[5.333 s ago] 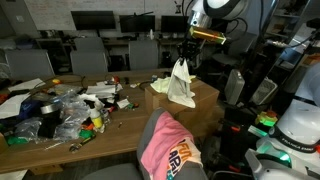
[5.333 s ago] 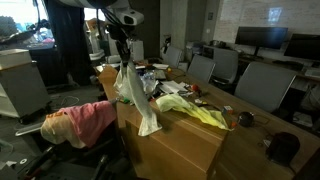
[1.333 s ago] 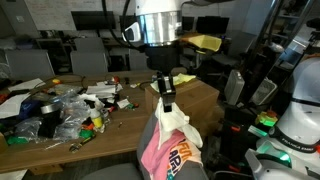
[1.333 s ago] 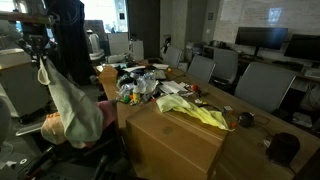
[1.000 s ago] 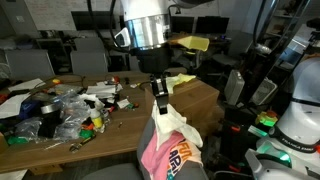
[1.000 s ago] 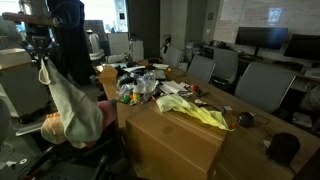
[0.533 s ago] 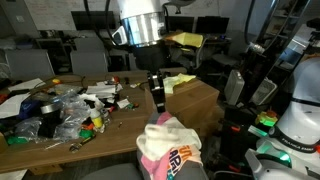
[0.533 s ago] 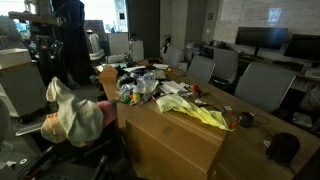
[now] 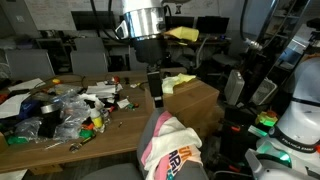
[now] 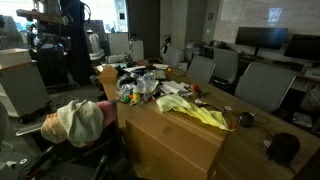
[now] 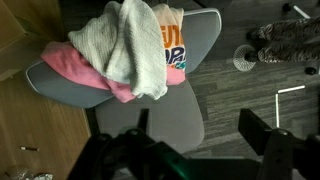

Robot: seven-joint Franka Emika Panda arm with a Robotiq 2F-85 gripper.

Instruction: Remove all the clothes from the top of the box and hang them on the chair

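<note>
clothes (image 11: pixel 125 55): three garments piled on the grey padding of the chair (image 11: pixel 190 105), seen from straight above in the wrist view
white garment (image 11: pixel 125 40): topmost on the chair, crumpled, draped across the other two
pink garment (image 11: pixel 80 68): under the white garment, spilling out at one edge of the chair's pad
peach garment (image 11: pixel 173 45): under the white garment at the chair's opposite edge, orange and blue print showing
pale yellow garment (image 10: pixel 197 110): off the chair, lying crumpled on top of the box, apart from the pile
box (image 10: pixel 170 150): plain brown cardboard, broad, standing just beside the chair
fingers (image 11: pixel 258 130): spread wide with nothing between them, above the chair and clear of the pile; in an exterior view they hang over the white garment without touching it
arm (image 9: pixel 143 25): comes down from above the chair, wrist pointing down beside the pile
bench (image 9: pixel 30 140): long wooden top, past the box as seen from the chair
clutter (image 9: pixel 70 108): clear plastic bags and small bits heaped on the bench, well apart from the chair
other chairs (image 9: pixel 90 55): darker grey office chairs lined up along the bench's far side, well away from the chair
floor (image 11: pixel 250 85): dark planks beneath the chair
</note>
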